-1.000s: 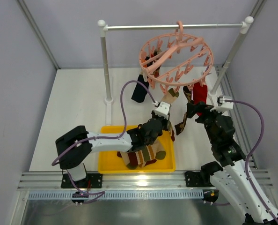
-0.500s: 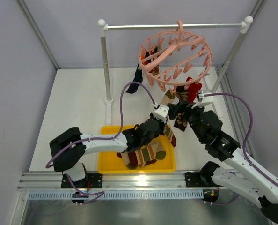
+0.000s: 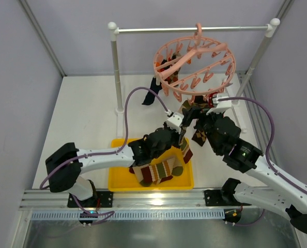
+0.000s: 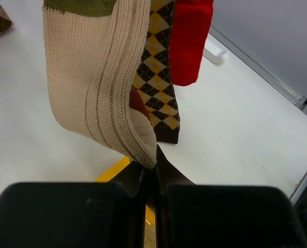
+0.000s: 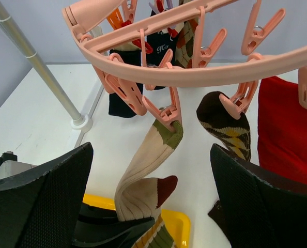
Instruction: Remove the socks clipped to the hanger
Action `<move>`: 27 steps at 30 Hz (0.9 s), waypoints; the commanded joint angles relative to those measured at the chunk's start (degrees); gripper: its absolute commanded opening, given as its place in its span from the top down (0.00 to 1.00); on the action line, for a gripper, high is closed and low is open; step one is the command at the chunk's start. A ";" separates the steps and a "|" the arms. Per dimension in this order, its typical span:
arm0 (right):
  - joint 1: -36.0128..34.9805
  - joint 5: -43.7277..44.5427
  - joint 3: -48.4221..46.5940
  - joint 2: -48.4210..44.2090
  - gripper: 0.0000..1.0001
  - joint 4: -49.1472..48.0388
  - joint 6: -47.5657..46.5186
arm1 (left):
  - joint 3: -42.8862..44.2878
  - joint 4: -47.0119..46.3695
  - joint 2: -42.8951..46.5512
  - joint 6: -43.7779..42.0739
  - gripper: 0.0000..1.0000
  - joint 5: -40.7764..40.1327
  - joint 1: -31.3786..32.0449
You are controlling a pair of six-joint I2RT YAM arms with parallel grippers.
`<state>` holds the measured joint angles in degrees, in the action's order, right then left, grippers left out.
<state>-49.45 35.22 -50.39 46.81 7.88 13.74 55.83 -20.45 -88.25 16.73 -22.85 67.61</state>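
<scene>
The left gripper (image 4: 150, 173) reaches in from about 8 o'clock in the overhead view, crossing above a yellow tray (image 3: 118, 178) at the near edge of the table (image 3: 86, 119). Striped socks (image 3: 154, 173) lie piled in the tray. The left jaws are pressed tight together on the lower fold of a cream sock (image 4: 96, 77), which has a green band at its top and a maroon toe. The cream sock hangs slack between the jaws and its clip, which dangles at roughly 6 o'clock on the hanger (image 5: 205, 72). The hanger's hook sits on the bar of the rail stand (image 3: 195, 29).

At about 8 o'clock on the ring a navy sock (image 5: 123, 101) hangs from its clips.

The right gripper (image 5: 149, 150) comes in from about 4 o'clock and hovers just under the ring's near edge. Its jaws are spread wide and grip nothing. In the wrist view the cream sock hangs in the gap between the two fingers, touching neither.

Right of the cream sock an argyle sock (image 5: 228, 126) hangs from the next clip. Farthest right, at about 5 o'clock on the ring, a red sock (image 5: 288, 129) is clipped.
</scene>
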 commanded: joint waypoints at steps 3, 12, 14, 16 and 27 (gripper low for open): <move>-2.32 1.34 -6.11 4.34 0.06 -0.15 -2.05 | 3.58 5.06 2.20 -0.74 1.00 8.52 0.85; -2.32 3.36 -8.94 6.80 0.05 0.74 -4.24 | 3.93 6.38 4.57 0.41 1.00 10.02 0.85; -2.23 3.27 -8.85 7.77 0.05 0.30 -4.24 | 4.02 6.56 4.66 0.32 1.00 10.54 0.85; -2.23 3.01 -9.28 9.61 0.05 0.12 -4.33 | 4.28 6.82 4.75 0.32 1.00 10.90 0.85; -2.32 5.82 -8.41 13.66 0.05 -3.22 -5.03 | 3.76 7.18 7.39 1.02 1.00 13.53 0.85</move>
<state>-50.92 41.45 -58.39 56.60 8.25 9.13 57.54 -10.68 -83.72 22.96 -17.93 65.47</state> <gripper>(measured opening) 0.946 0.006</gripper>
